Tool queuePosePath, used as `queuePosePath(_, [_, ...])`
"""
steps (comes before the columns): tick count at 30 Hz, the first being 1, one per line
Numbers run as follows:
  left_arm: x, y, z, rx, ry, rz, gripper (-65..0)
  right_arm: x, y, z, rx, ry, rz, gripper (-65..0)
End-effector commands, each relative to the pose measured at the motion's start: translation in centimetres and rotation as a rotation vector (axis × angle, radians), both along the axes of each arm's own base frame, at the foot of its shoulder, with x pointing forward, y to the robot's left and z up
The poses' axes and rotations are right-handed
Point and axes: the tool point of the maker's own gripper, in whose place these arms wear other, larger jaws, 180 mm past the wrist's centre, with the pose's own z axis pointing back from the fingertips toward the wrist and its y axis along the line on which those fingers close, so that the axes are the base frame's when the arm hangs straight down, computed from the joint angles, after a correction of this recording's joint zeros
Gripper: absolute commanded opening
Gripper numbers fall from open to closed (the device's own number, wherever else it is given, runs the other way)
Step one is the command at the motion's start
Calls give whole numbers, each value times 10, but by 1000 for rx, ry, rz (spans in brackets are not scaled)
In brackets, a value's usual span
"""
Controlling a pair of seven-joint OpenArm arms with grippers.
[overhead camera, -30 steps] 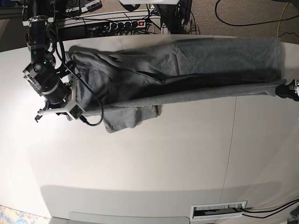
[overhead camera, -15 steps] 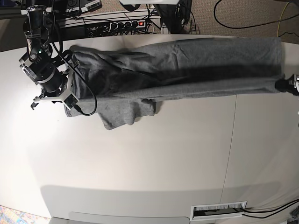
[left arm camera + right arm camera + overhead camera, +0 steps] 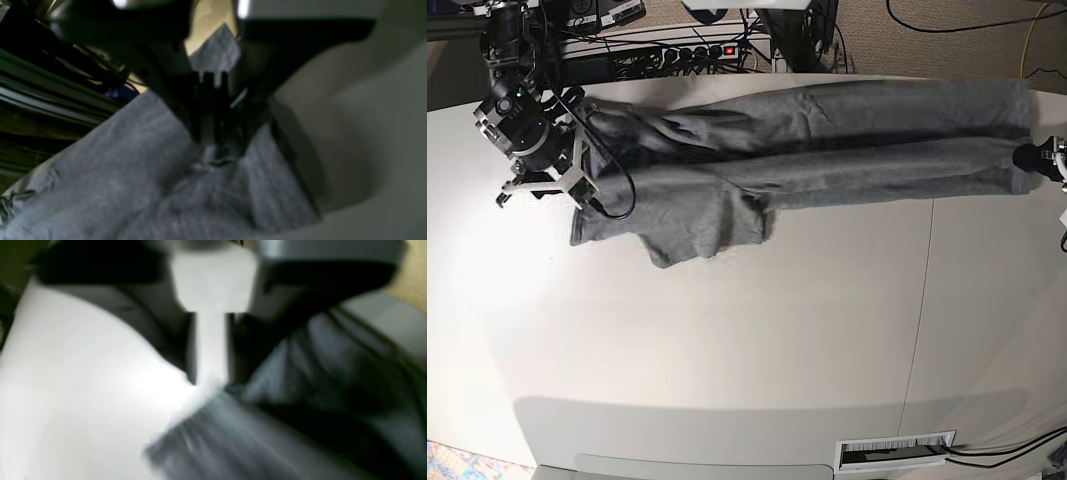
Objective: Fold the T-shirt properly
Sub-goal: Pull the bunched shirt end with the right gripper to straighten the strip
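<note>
The white table (image 3: pixel 727 340) carries the T-shirt (image 3: pixel 827 130), stretched lengthwise for folding. The left gripper (image 3: pixel 210 146), jaws clamped on the hem, keeps the fabric taut. The right gripper (image 3: pixel 210 380), jaws apart, holds nothing, letting its end rest flat.

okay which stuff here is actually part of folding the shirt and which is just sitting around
Part of the job:
T-shirt, stretched across the table
left gripper, shut on the shirt's edge
right gripper, jaws apart at the other end

Just lying about:
power strip
cables on the floor

Soft matt cloth T-shirt (image 3: pixel 827 140)
</note>
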Motion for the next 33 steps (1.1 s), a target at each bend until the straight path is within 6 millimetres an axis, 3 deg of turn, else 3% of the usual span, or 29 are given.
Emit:
queuePosePath(1, [7,12,15,26,-28,1,-650,8,-2,11,-5,-41,7,-407])
queuePosePath(3, [7,12,15,26,-28,1,-650,10,0,13,13,-52,11,-406])
queuePosePath(6, [7,12,15,25,-28,1,-593,13,12,19,117,-68,14,-407])
queuePosePath(10, [7,12,15,25,-28,1,-585,20,52,37,402,-129,77,-409])
queuePosePath(15, [8,12,15,25,-29,1,-585,33,77,50,527,-224,89,-538])
queuePosePath(19, [7,12,15,25,-29,1,-585,62,78,59,582,-339,49,-545])
queuePosePath(24, [7,12,15,25,-28,0,-585,106,71,44,686,-345,-59,-545])
queuePosePath(29, [7,12,15,25,-28,0,-585,135,72,10,785,-269,-164,-535])
queuePosePath(33, [7,12,15,25,-28,0,-585,145,77,-14,818,-193,-200,-428])
